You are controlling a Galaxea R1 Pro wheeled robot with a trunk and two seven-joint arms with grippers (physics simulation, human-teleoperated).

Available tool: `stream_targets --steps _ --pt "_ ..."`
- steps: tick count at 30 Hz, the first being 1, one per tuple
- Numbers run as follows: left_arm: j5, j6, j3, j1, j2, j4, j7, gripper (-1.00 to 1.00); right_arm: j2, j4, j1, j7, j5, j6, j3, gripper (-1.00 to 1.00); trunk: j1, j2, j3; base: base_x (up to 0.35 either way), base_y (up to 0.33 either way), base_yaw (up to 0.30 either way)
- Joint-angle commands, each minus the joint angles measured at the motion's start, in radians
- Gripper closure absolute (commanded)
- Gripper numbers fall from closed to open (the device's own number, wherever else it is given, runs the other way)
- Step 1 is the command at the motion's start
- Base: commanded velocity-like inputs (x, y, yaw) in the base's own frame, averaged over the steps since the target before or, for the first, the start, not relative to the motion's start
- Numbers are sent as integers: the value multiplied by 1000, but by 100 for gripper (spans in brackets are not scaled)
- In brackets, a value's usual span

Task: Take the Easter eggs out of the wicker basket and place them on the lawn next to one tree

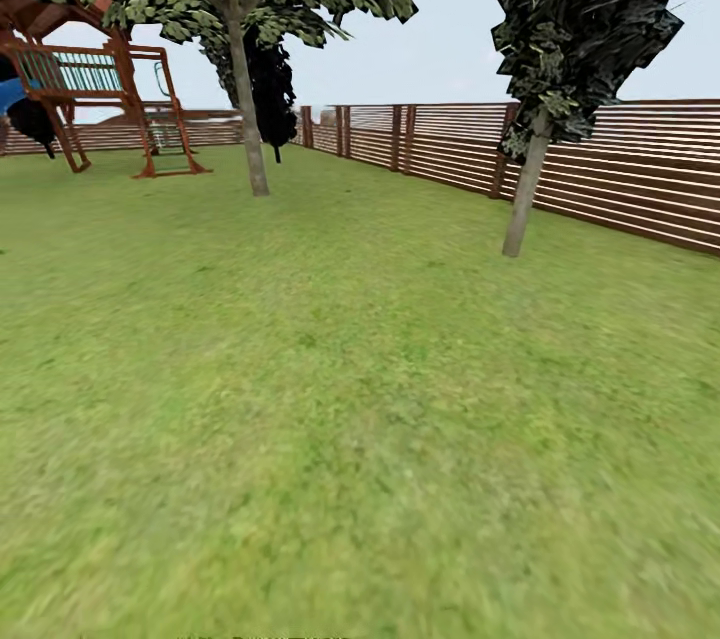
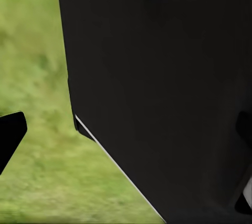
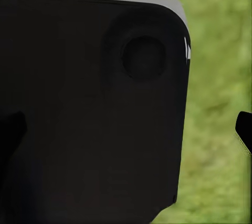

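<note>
Bare lawn [image 1: 330, 439] rolls underfoot, two trees [image 1: 245, 109] ahead by the slat fence [image 1: 620, 169]; the robot looks in transit. Neither tool's spread can be told, dark bodywork [image 2: 168, 92] blocking each wrist camera.

Arms tucked against body.
Black body panel [image 2: 163, 92] close before both wrists; dark pincer fingertips [image 3: 244, 129] at frame edges.
</note>
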Motion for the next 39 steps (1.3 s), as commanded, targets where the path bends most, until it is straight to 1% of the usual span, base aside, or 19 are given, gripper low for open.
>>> stream_targets --steps 1,39 --pt "0 0 0 0 0 -1 -1 -100 0 1 0 0 0 -4 0 -100 0 0 -1 0 0 248" --pt "0 0 0 0 0 -1 -1 -100 0 1 0 0 0 -5 0 -100 0 0 -27 0 0 248"
